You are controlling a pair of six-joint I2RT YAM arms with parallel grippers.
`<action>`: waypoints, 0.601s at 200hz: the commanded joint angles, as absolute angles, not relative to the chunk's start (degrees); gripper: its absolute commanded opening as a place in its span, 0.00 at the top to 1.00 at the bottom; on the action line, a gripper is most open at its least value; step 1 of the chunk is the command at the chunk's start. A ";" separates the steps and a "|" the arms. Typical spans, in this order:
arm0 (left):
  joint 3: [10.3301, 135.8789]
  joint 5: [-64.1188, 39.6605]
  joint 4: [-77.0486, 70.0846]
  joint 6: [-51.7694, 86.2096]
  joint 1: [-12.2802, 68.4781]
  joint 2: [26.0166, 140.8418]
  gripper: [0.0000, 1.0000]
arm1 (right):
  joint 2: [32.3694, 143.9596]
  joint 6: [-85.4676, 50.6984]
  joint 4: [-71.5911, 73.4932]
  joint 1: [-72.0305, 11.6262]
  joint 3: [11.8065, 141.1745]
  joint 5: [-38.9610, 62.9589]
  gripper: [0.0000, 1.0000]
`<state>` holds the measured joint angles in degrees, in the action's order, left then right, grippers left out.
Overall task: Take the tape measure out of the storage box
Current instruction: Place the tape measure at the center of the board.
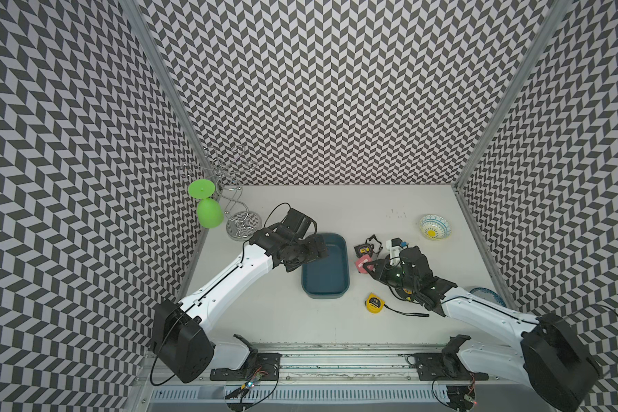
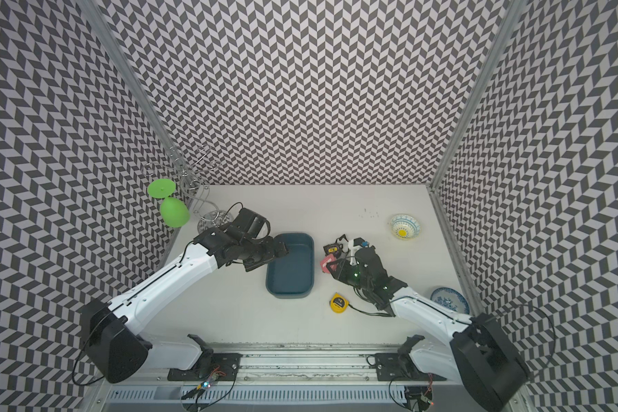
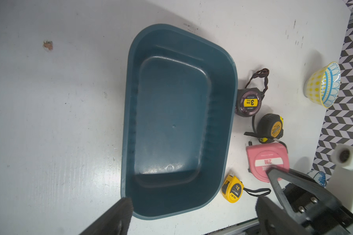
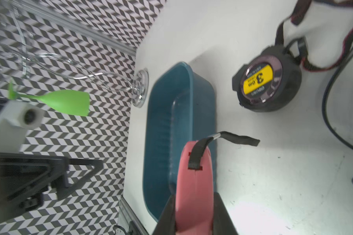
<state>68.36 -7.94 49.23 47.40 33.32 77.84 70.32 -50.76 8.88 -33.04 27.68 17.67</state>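
Currently right gripper clamps pink tape measure across flat sides, likely rigid, slick; left gripper wide over storage box.

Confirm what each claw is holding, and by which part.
Right claw grips the pink tape measure by its two flat faces. Left claw is open, holding nothing.

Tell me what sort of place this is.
Probably a robot test cell: black-and-white chevron-patterned walls enclose a white tabletop, and two white-and-black robot arms are mounted on its front metal rail.
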 commanded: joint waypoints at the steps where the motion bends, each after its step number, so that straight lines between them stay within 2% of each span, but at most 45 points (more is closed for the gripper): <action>1: 67.44 -7.03 46.70 46.54 32.87 76.28 0.00 | 73.79 -47.87 10.82 -32.57 28.59 24.23 0.94; 81: 66.24 -6.93 46.19 47.40 32.83 75.21 0.00 | 80.04 -47.29 10.29 -32.43 28.85 23.48 0.92; 97: 65.84 -6.88 46.14 47.65 32.78 74.89 0.00 | 80.25 -47.21 9.94 -32.44 28.65 22.92 0.87; 120: 65.46 -6.94 45.99 47.79 32.78 74.46 0.00 | 79.99 -47.20 8.54 -32.43 28.79 22.00 0.76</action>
<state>66.08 -7.57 47.09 47.62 33.06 76.14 79.94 -48.10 7.97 -32.71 27.68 22.87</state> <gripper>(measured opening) 0.997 0.233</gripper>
